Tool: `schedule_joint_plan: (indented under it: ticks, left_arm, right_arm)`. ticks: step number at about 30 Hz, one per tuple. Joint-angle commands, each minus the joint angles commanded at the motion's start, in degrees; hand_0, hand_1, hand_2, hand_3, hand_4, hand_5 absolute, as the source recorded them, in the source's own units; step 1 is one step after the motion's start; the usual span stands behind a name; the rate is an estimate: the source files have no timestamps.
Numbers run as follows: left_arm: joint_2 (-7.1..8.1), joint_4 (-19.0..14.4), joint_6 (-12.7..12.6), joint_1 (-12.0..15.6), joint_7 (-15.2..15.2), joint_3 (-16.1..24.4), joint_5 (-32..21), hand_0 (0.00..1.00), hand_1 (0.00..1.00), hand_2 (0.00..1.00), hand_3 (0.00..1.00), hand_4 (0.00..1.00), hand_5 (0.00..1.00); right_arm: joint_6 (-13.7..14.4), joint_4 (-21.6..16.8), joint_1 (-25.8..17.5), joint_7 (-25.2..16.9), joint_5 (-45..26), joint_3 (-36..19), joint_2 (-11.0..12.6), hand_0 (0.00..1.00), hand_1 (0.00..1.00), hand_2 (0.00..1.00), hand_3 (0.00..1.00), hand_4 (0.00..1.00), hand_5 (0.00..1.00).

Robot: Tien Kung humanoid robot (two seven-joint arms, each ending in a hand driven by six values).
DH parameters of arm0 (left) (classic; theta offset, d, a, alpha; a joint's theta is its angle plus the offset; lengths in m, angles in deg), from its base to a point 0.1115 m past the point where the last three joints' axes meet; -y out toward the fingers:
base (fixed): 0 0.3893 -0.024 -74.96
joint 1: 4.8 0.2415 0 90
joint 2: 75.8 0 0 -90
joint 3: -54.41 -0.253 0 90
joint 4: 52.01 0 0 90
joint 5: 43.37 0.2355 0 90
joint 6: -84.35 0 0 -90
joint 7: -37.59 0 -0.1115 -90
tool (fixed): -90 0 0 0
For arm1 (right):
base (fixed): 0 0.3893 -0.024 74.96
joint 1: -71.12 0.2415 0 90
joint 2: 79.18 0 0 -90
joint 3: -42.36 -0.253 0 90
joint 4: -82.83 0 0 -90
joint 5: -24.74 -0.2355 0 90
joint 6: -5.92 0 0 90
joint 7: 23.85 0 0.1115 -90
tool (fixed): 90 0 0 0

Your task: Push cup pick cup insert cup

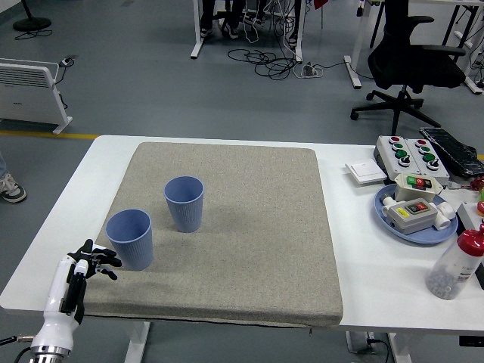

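Grey matting covers the white table [355, 287], where the left hand [92, 261], fingers spread and empty at lower left, should push squarely on the near cup [130, 239] toward the far cup [184, 203] without tipping it.

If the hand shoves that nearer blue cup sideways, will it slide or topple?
The nearer blue cup looks empty and light, and tapers toward its base, so a high push may tip it. The mat looks coarse, so it probably drags rather than glides.

blue ribbed cups [130, 239], grey mat [242, 227]
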Motion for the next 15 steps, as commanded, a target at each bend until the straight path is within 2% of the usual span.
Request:
schedule_joint_plan:
  ticks: [6,7,12,13,15]
  left_arm:
    - [-0.21,1.7,1.2,-1.0,1.5,-0.5,1.0,0.356,0.458,0.447,0.403,0.555,0.998]
    - [-0.19,1.8,1.4,-1.1,1.7,-0.5,1.1,0.447,0.514,0.489,0.432,0.538,0.998]
    - [-0.34,3.5,2.5,-2.0,3.0,-0.5,1.3,0.447,0.514,0.489,0.432,0.538,0.998]
    - [-0.37,3.7,2.6,-2.2,3.2,-0.5,1.3,0.525,0.551,0.516,0.455,0.539,0.998]
    - [-0.48,4.3,3.5,-2.9,4.2,-0.4,1.2,0.525,0.551,0.516,0.455,0.539,0.998]
  right_arm:
    - [0.0,0.0,-0.1,0.0,-0.3,0.3,0.0,0.724,0.657,0.659,0.582,0.096,0.548]
    - [0.0,0.0,0.0,0.0,-0.3,0.3,0.0,0.724,0.657,0.66,0.582,0.095,0.547]
    - [0.0,0.0,0.0,0.0,-0.6,0.6,0.0,0.724,0.657,0.66,0.582,0.095,0.547]
    - [0.0,0.0,0.0,0.0,-0.6,0.5,0.0,0.724,0.657,0.66,0.582,0.096,0.546]
    - [0.0,0.0,0.1,0.0,-0.6,0.5,0.0,0.724,0.657,0.66,0.582,0.096,0.546]
